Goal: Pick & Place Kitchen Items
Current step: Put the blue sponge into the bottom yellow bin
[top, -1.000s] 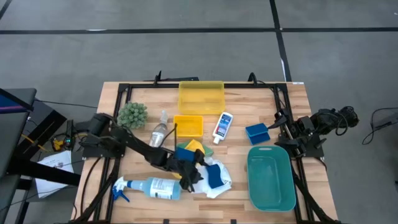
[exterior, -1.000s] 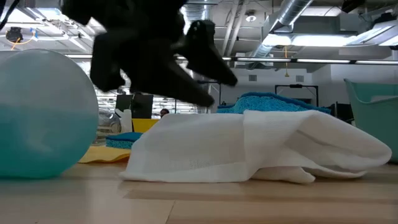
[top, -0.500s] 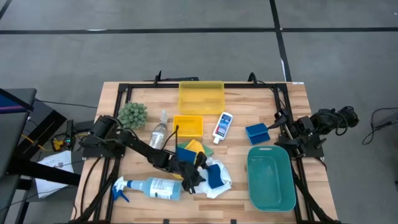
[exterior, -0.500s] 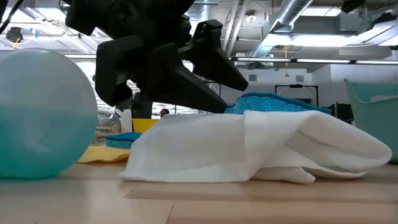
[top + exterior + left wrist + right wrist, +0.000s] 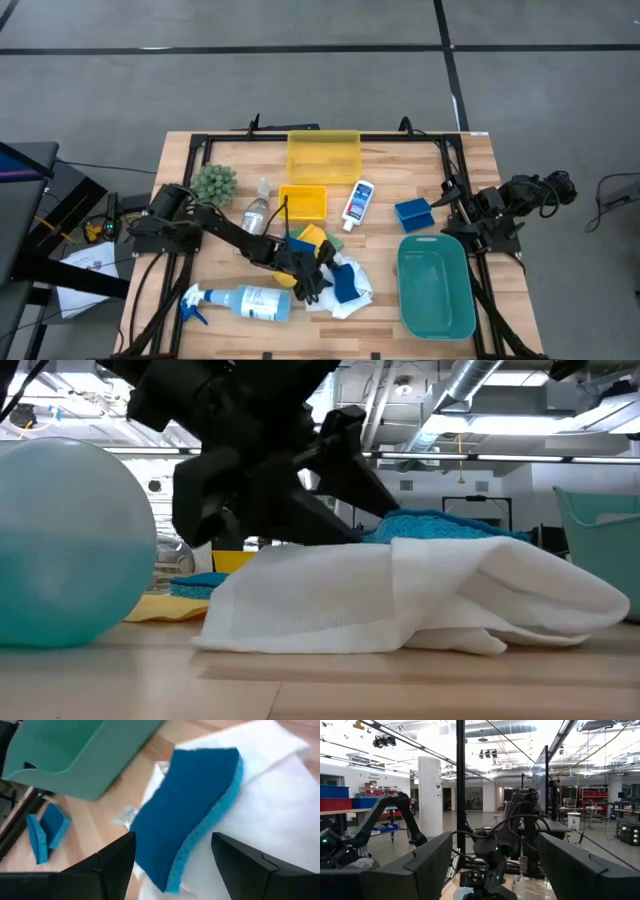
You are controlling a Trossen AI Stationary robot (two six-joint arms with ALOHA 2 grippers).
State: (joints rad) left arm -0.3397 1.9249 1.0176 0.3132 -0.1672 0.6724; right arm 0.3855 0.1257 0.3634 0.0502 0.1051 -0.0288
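Left gripper (image 5: 312,288) has dropped lower and slid toward blue sponge (image 5: 187,815) lying on white cloth (image 5: 352,296), near front edge of table (image 5: 180,200), mid-width. Fingers straddle sponge, part-spread, narrowing; not yet clamped, contact probably not made. Grasp looks imminent. Right gripper (image 5: 452,205) parked at right edge, jaws spread, empty.

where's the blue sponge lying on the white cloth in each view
High view: the blue sponge lies on the white cloth, right of the left gripper.
Low view: the sponge shows as a blue strip atop the cloth, centre-right.
Left wrist view: the sponge fills the centre, between the open fingers.
Right wrist view: not in it.
Shared landmark: the white cloth, and the teal bin beside it.
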